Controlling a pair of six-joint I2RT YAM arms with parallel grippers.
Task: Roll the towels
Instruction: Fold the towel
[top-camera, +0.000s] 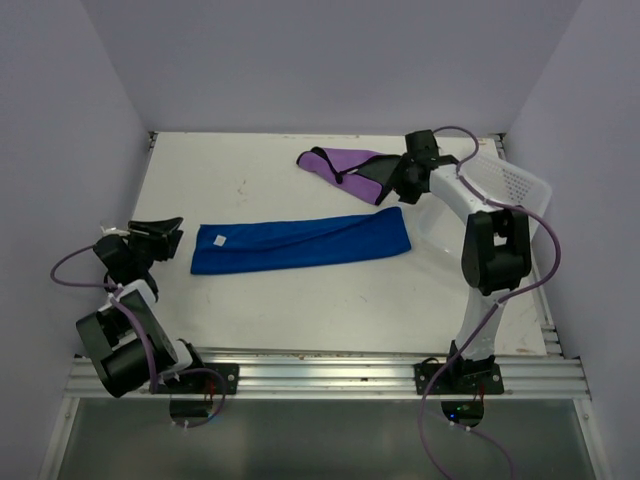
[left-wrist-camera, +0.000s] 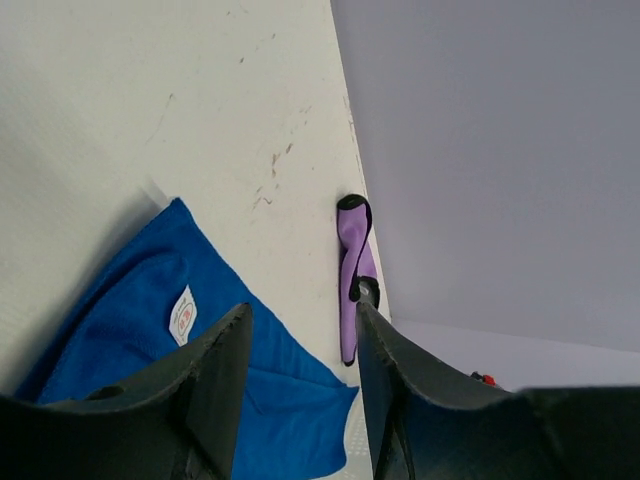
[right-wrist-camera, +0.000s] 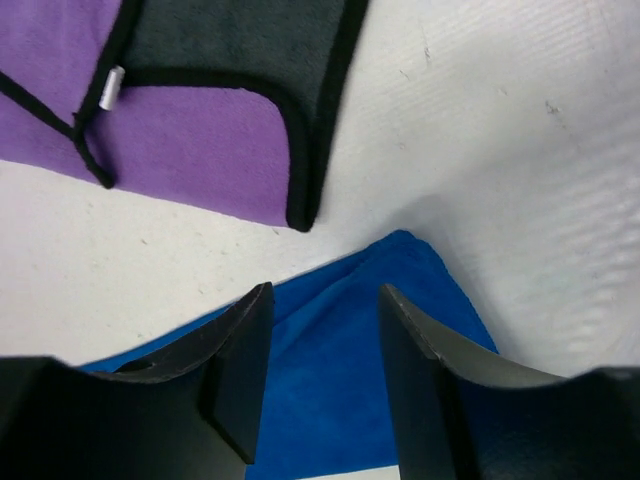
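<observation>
Pale lavender walls are closing in a white worktop (top-camera: 260, 160), and nothing on it is looking rolled yet. Two towels are lying there: the blue towel (top-camera: 300, 243) is stretching as a long folded strip across the middle of the overhead view, and the purple towel (top-camera: 345, 168), with its black section and dark trim, is lying crumpled toward the upper centre, well apart from the left arm. One white perforated basket (top-camera: 510, 185) is sitting at the right edge. The left end effector (top-camera: 160, 235) is hovering just beside the strip's left end, its fingers parted about halfway and gripping nothing. The right end effector (top-camera: 400, 185) is hanging by the strip's right end, above the table and clear of the purple towel's black part, likewise half open and empty. Judging from this, the blue strip is lying ready for rolling; the next move is calling for pinching one short end and turning it over along the length.
</observation>
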